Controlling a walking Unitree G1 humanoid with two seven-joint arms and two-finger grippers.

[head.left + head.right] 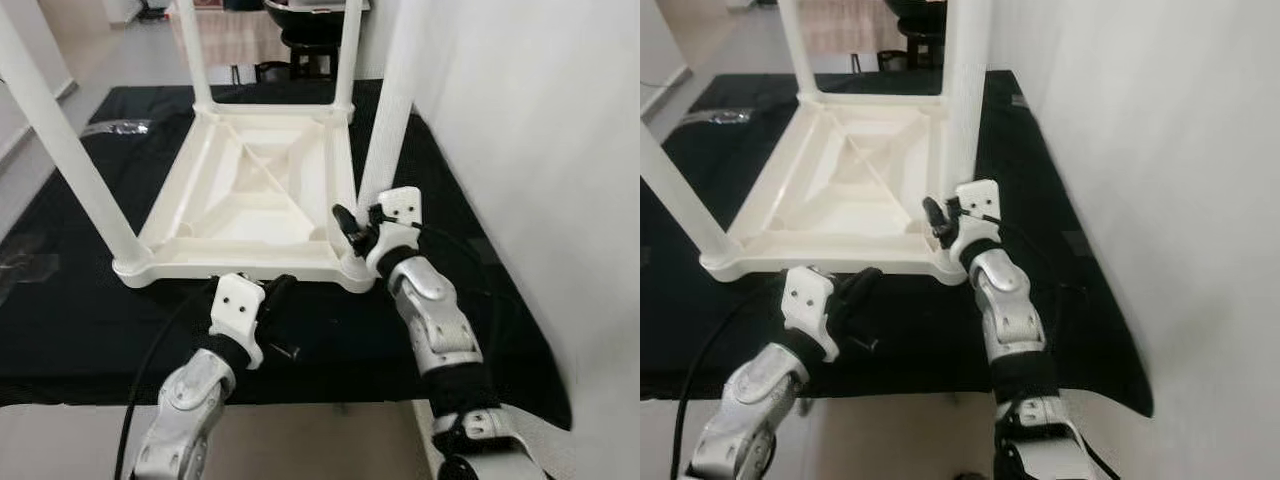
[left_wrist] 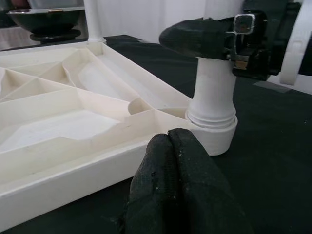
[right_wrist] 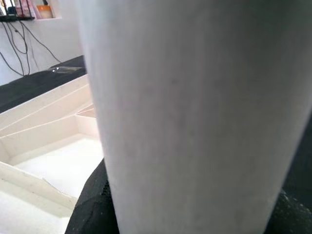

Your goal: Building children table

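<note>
right end effector [image 1: 352,232] clamps table leg [image 1: 385,140] (tabletop [image 1: 250,200] inverted).

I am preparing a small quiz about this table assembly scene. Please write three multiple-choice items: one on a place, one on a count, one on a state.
1. Where is the right gripper?
A. at the near right leg, just above its socket
B. on the far left leg
C. hanging beside the cloth

2. How many legs stand in the upturned table top?
A. two
B. three
C. four

3. How are the fingers of the left gripper?
A. wide open
B. closed together, empty
C. closed on a leg

Key: 1 A, its fingers meet the leg's base. 2 C, one leg rises from each corner. 3 B, the left wrist view shows both fingers pressed together with nothing between.
</note>
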